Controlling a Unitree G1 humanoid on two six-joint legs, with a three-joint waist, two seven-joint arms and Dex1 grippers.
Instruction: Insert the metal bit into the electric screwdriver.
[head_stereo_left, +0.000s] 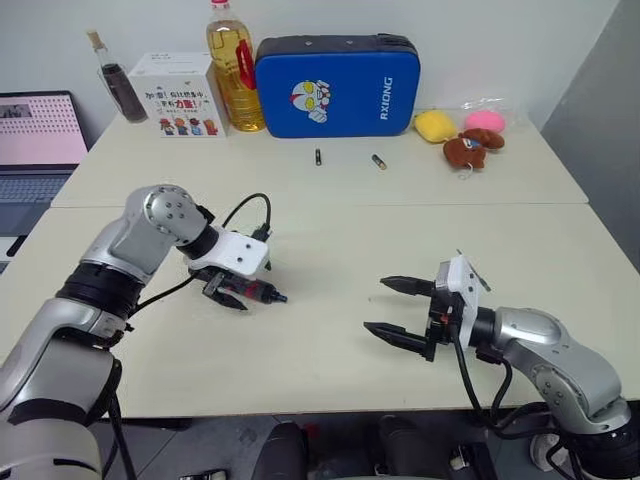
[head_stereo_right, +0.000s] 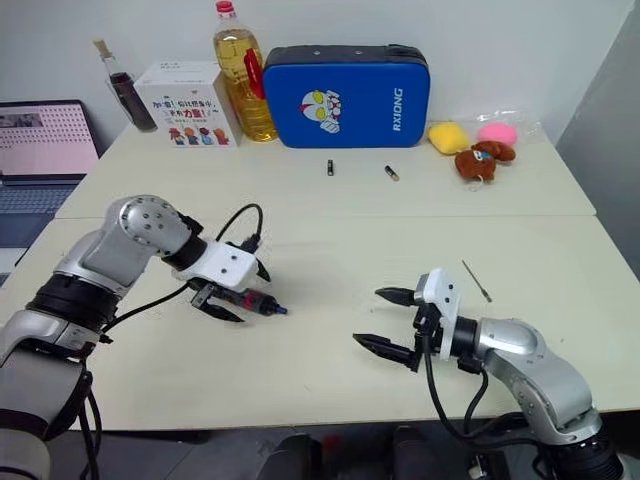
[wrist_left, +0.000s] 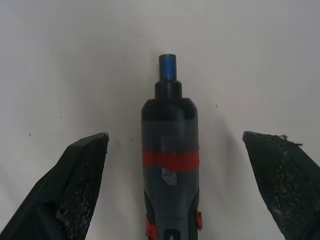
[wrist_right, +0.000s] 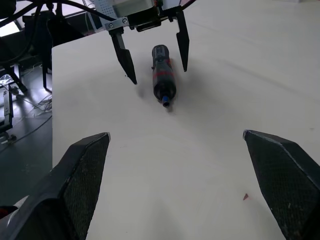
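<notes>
The electric screwdriver (head_stereo_left: 262, 292), dark grey with a red band and a bluish tip, lies flat on the cream table (head_stereo_left: 330, 370) at centre left. My left gripper (head_stereo_left: 235, 290) points down over it, open, with one black finger on each side of the body and neither touching. In the left wrist view the screwdriver (wrist_left: 170, 150) runs up between the two fingers (wrist_left: 80, 180). My right gripper (head_stereo_right: 367, 316) hovers open and empty at the front right, aimed at the screwdriver (wrist_right: 162, 75). The metal bit (head_stereo_right: 476, 281), a thin grey rod, lies on the table just behind my right wrist.
Along the back stand a blue case (head_stereo_left: 337, 85), an oil bottle (head_stereo_left: 232, 65), a white box (head_stereo_left: 180, 95) and a dark bottle (head_stereo_left: 118, 85). Two short dark cylinders (head_stereo_left: 318, 156) lie before the case. Plush toys (head_stereo_left: 470, 135) sit back right, a laptop (head_stereo_left: 35, 145) far left.
</notes>
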